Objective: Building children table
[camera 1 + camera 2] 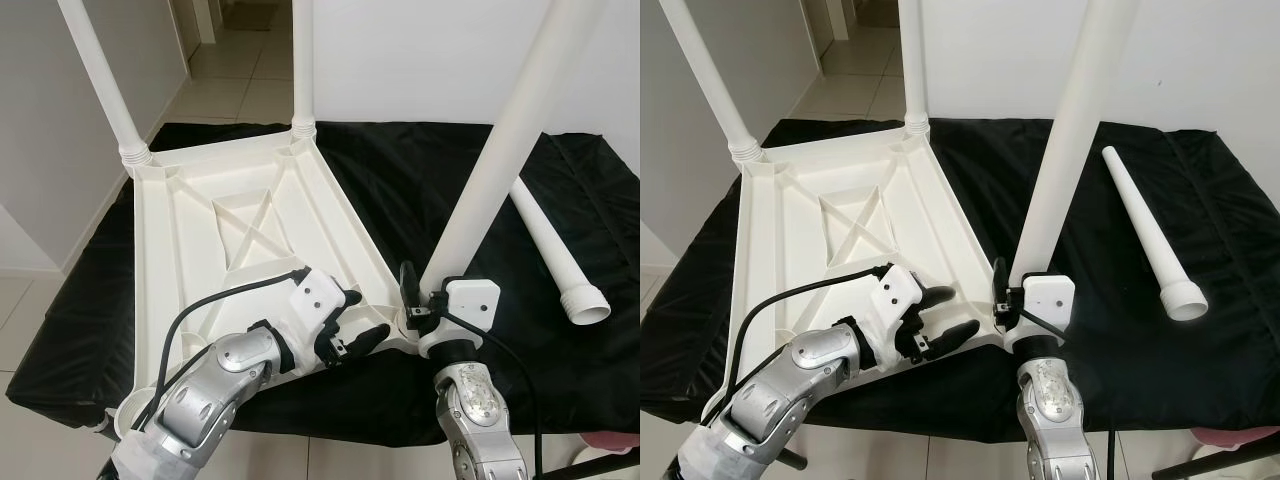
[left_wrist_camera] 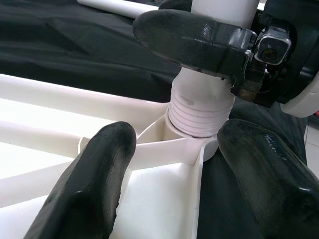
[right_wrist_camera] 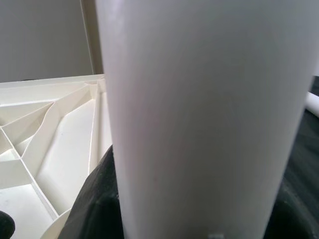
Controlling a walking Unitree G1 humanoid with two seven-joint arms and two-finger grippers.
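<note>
Right claw [image 1: 418,305] grips the third leg [image 1: 500,150] just above its socket, long axis upright; open left claw [image 1: 352,322] rests beside on the upturned tabletop [image 1: 200,250]

**Four cameras around the upturned tabletop**

Both head views look forward and down from above the near edge of the white tabletop [image 1: 250,230], taking in its ribbed underside, the black cloth [image 1: 420,180] beneath it and tiled floor beyond; the right eye sits slightly to the side of the left. The left wrist view looks from very close along the left gripper [image 2: 174,164] at the tabletop's near corner socket. The right wrist view presses against the upright leg [image 3: 199,119] there, with the tabletop's ribs behind. All four share that corner.
</note>
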